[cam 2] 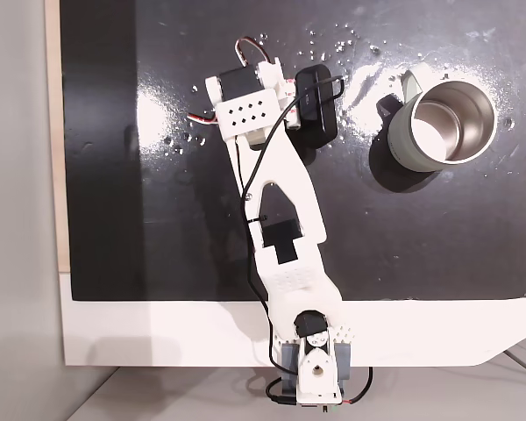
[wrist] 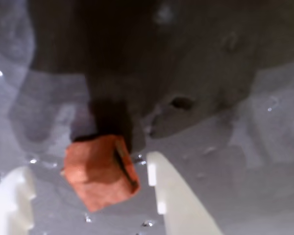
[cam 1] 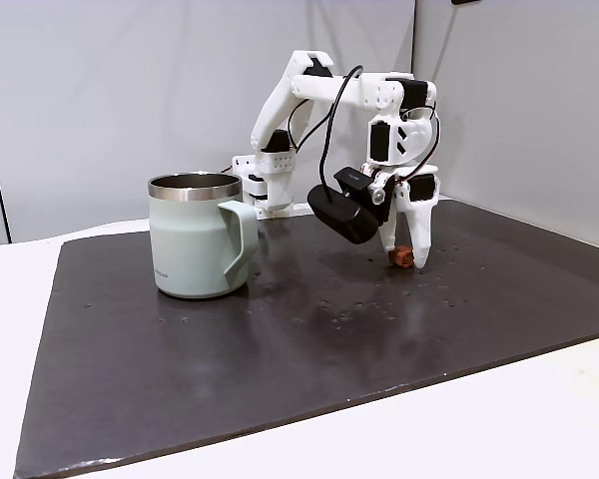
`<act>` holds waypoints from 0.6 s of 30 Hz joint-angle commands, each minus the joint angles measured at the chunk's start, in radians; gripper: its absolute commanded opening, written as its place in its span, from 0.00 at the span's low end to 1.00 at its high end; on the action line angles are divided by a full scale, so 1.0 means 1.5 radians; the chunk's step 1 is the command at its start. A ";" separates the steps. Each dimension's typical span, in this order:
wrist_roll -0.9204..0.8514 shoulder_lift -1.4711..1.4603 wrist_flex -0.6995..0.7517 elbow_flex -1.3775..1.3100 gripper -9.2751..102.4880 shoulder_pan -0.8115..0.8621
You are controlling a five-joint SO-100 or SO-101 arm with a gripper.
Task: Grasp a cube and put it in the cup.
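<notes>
**Cube and cup on the dark counter**

The cube (wrist: pixel 101 171) is a small terracotta block with slightly rough faces and a dark seam along one edge — in the wrist view it sits turned, one corner pointing down the picture. In a fixed view (cam 1: pixel 402 256) it rests on the counter, well to the right of the cup.

The cup (cam 1: pixel 196 237) is a pale sage-green mug with a steel rim and a chunky handle facing the cube's side; small dark print sits near its base. It stands upright. From above (cam 2: pixel 442 123) its steel interior looks bare — the cube is not inside.
</notes>
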 commanded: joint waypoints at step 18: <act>0.000 0.000 -0.002 -0.042 0.19 0.001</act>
